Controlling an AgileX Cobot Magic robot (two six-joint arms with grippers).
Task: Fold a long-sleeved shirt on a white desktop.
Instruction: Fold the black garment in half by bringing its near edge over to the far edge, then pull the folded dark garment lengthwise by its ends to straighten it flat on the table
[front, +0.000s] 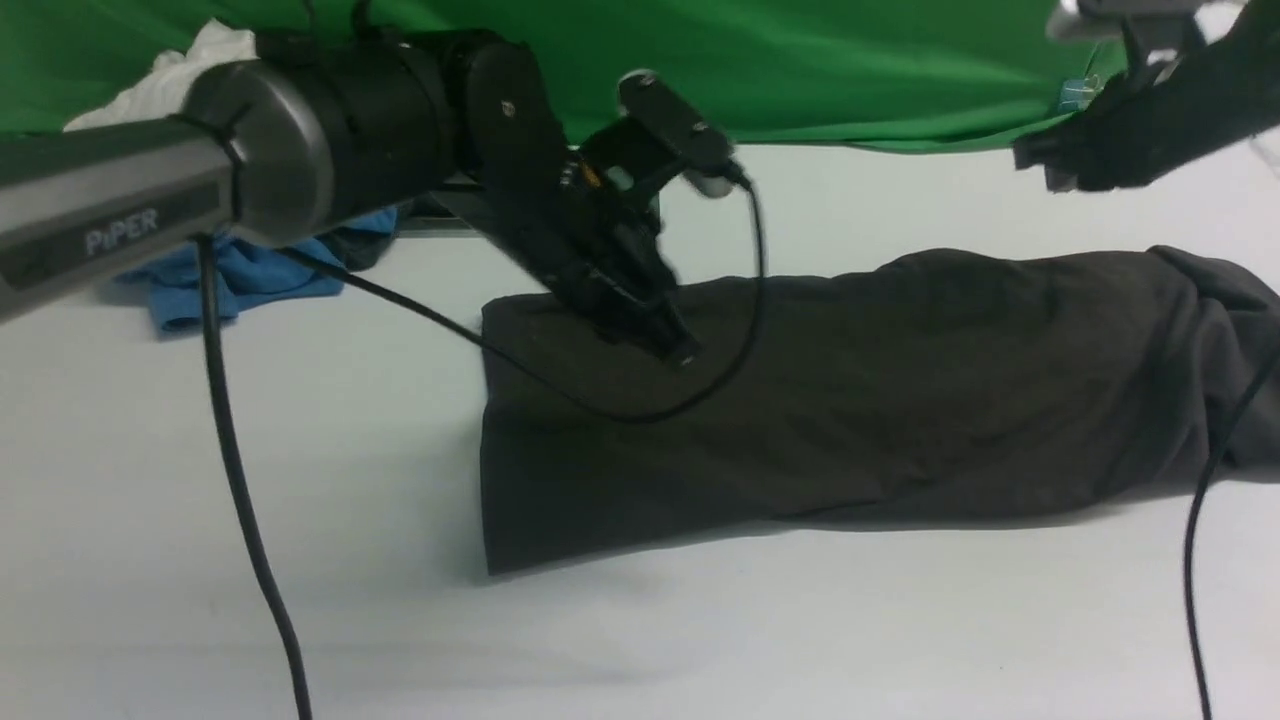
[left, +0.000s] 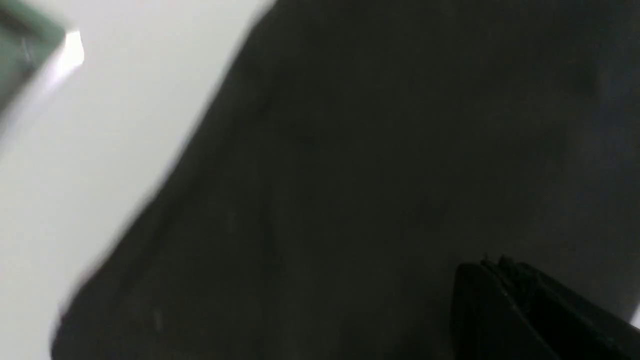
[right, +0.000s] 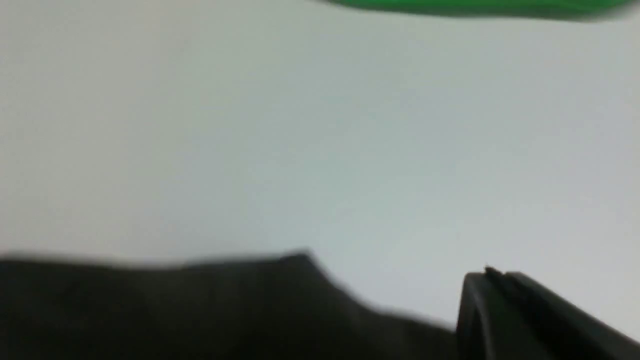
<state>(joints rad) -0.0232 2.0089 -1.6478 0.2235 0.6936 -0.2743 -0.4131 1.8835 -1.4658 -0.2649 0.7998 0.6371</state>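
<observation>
The long-sleeved shirt (front: 880, 400) lies on the white desktop (front: 700, 640) as a long dark charcoal band running from the middle to the right edge; no logo shows. My left gripper (front: 682, 352) hovers low over the shirt's left end, its fingers pressed together with no cloth seen between them. From the left wrist, the shut gripper (left: 492, 262) points over the dark shirt (left: 350, 175). My right gripper (front: 1040, 165) hangs raised at the far right, above the table. From the right wrist, the shut, empty gripper (right: 492, 274) stands over white desktop (right: 350, 150), with the shirt's edge (right: 175, 305) beside it.
A blue garment (front: 235, 280), a smaller dark garment (front: 360, 245) and a white garment (front: 170, 80) are heaped at the back left. The green backdrop (front: 850, 70) closes off the far side. Black cables (front: 240, 500) hang from both arms, and the left one loops across the shirt.
</observation>
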